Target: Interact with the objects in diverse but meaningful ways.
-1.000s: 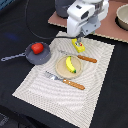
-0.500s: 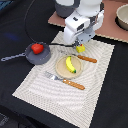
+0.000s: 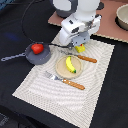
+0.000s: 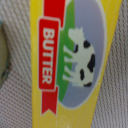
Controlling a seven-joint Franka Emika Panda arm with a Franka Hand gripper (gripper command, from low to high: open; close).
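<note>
Yellow butter packet (image 4: 75, 60) lies directly beneath the jaws, filling the wrist view.

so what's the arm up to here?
The arm's gripper is low over the butter packet at the placemat's far edge; the wrist view is filled by its label. The fingers are open. The tomato sits in the pan, the banana on the plate, with a fork and knife beside it.

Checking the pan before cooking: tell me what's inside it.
The dark grey pan holds one red tomato. The pan floor under the tomato is covered, so anything beneath it cannot be seen.
</note>
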